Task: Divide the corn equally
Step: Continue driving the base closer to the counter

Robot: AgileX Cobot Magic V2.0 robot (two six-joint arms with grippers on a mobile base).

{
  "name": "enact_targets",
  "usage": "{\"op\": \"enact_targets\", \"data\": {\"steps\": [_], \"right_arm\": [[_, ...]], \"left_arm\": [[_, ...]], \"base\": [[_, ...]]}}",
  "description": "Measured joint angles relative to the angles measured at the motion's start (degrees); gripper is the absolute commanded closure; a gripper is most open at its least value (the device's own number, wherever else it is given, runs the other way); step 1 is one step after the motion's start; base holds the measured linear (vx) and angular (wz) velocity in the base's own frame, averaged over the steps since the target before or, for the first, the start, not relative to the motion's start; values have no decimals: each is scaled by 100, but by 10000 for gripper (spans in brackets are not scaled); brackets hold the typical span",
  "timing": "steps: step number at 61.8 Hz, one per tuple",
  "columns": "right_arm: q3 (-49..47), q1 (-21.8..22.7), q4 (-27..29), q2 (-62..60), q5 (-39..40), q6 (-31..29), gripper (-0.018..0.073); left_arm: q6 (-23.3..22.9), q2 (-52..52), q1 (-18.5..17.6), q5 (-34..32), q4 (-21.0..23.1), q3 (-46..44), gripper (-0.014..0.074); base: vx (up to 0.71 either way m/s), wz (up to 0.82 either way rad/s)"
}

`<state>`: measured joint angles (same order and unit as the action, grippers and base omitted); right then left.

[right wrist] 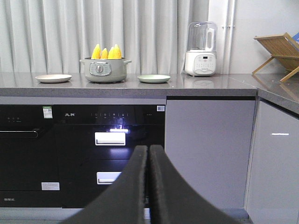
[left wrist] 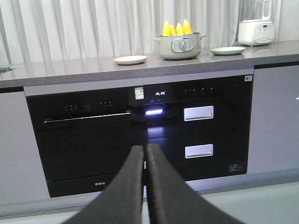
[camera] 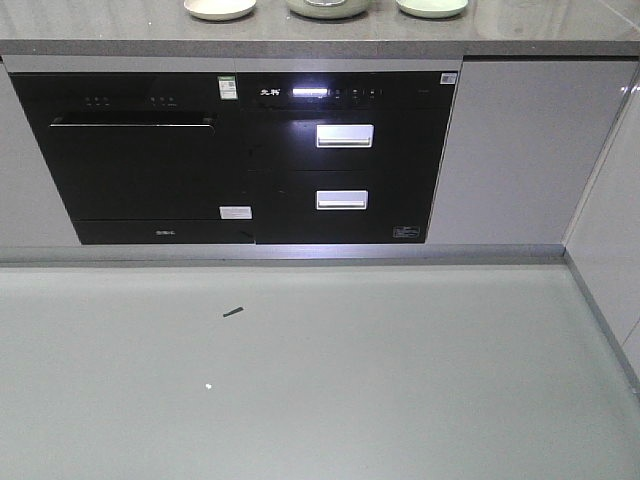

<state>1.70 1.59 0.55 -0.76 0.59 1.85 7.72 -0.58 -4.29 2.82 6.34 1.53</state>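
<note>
Several yellow corn (left wrist: pixel 176 28) cobs stand upright in a grey-green pot (left wrist: pixel 180 46) on the counter; the right wrist view shows the corn (right wrist: pixel 106 52) in the pot (right wrist: pixel 104 70) too. A cream plate (left wrist: pixel 130 59) lies left of the pot and a pale green plate (left wrist: pixel 228 50) lies right of it. My left gripper (left wrist: pixel 145 148) is shut and empty, in front of the black appliances, far from the pot. Likewise shut and empty, my right gripper (right wrist: pixel 148 149) is held above counter height. From the front view only the plates' and pot's lower edges (camera: pixel 327 9) show.
Black built-in oven (camera: pixel 140 160) and drawer unit (camera: pixel 345 160) fill the cabinet front under the grey counter (right wrist: pixel 140 88). A white blender (right wrist: pixel 201 49) stands to the right, a wooden rack (right wrist: pixel 280 53) on the side counter. Grey floor (camera: pixel 320 380) carries a small dark scrap (camera: pixel 233 312).
</note>
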Motion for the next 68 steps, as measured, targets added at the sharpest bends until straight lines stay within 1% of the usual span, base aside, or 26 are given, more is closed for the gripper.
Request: {"op": "enact_targets", "data": {"steps": [68], "right_arm": [[0, 0, 0, 0, 0, 0, 564]], "left_arm": [[0, 0, 0, 0, 0, 0, 603]], "base": [[11, 2]]}}
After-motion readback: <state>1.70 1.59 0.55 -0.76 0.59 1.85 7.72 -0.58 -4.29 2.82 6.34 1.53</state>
